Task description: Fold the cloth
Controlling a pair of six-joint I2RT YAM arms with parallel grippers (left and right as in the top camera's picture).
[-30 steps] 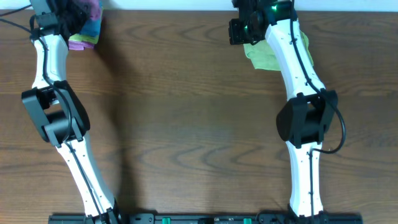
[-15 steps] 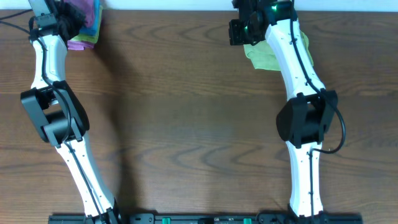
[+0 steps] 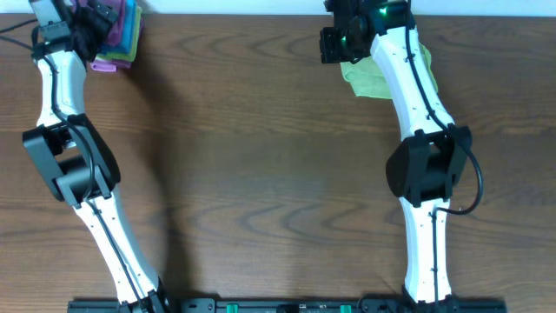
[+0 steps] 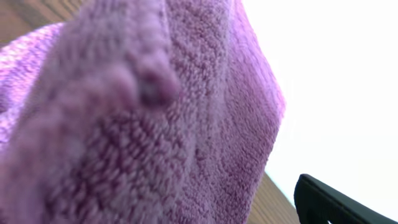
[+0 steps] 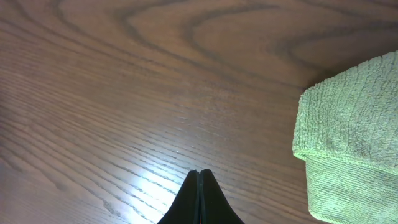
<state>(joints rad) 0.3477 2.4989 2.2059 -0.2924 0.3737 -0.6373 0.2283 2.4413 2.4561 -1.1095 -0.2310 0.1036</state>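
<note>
While the purple cloth (image 4: pixel 155 124) is seen close against the left gripper (image 3: pixel 94 19) at the far left, that gripper is wide open. The right gripper (image 5: pixel 199 174) is pressed closed, empty, beside the green cloth (image 5: pixel 351 130).

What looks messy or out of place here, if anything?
Nothing is spilled or damaged. The purple cloth at the far left corner of the table is bunched right against the left wrist camera, in an uneven pile of colored cloths. The green cloth by the shut right gripper lies loosely folded.
</note>
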